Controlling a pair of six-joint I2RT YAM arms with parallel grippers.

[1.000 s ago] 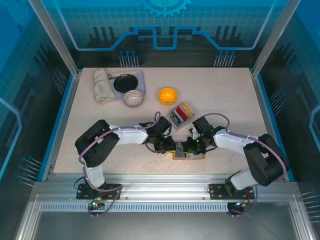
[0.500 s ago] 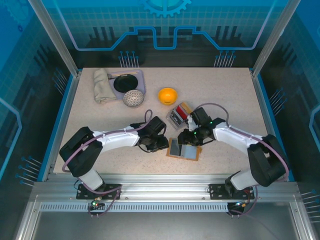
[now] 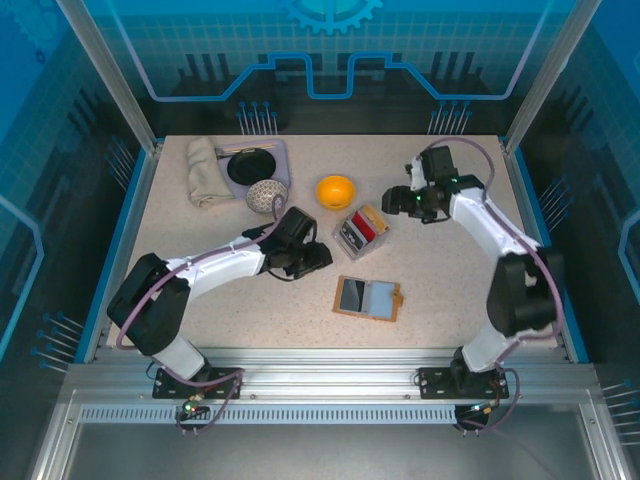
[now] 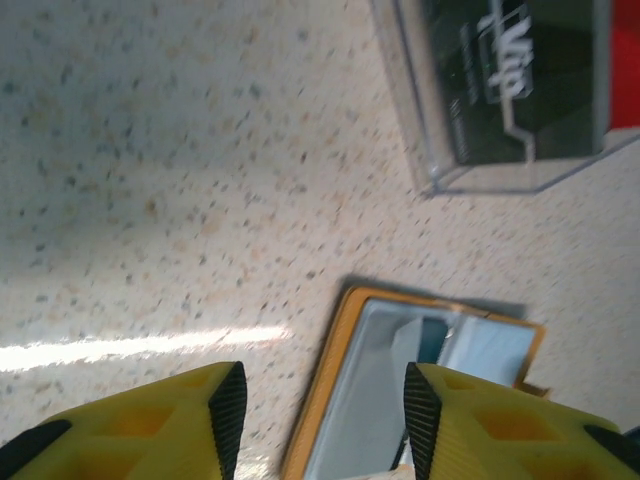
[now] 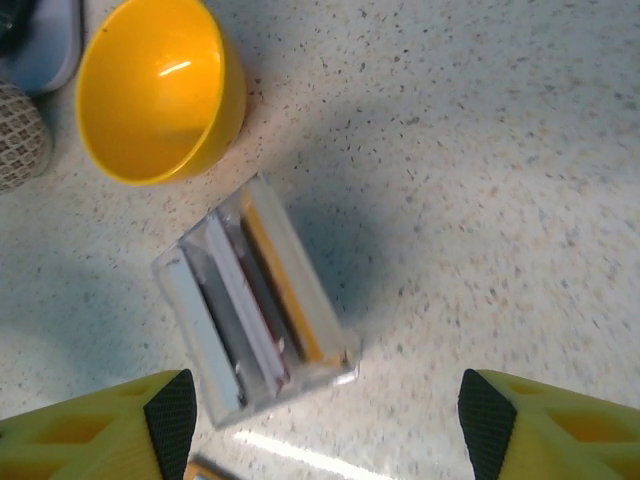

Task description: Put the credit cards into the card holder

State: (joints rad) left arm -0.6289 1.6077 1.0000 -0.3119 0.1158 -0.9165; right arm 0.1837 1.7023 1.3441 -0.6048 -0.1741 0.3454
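Two claws inspected, and both stand with fingers spread and nothing held between them. The left claw [image 3: 318,259] hangs low over the bench [image 3: 450,290], and its yellow fingers [image 4: 150,430] are parted above bare speckled surface. The right claw [image 3: 398,200] hangs clear above the bench with its fingers parted wider still.

The card holder [image 3: 368,298] lies open and flat on the bench. It is near the left claw, off to that claw's right and towards the arm bases, and it does not touch it. Through the left wrist camera, its orange rim and pale inner face lie just ahead of the right-hand fingertip. It is well apart from the right claw. One half of its inside looks dark and the other pale blue; I cannot tell whether these are cards or lining.

Several credit cards [image 3: 370,226] stand on edge in a clear slotted tray [image 3: 347,236] between the two claws, beside the right claw's spread fingers. Red, black and yellow edges can be made out.

An orange bowl [image 3: 335,190] sits just beside the tray, on the side away from the arm bases. A mesh ball [image 3: 267,196] rests beyond the left claw, near it
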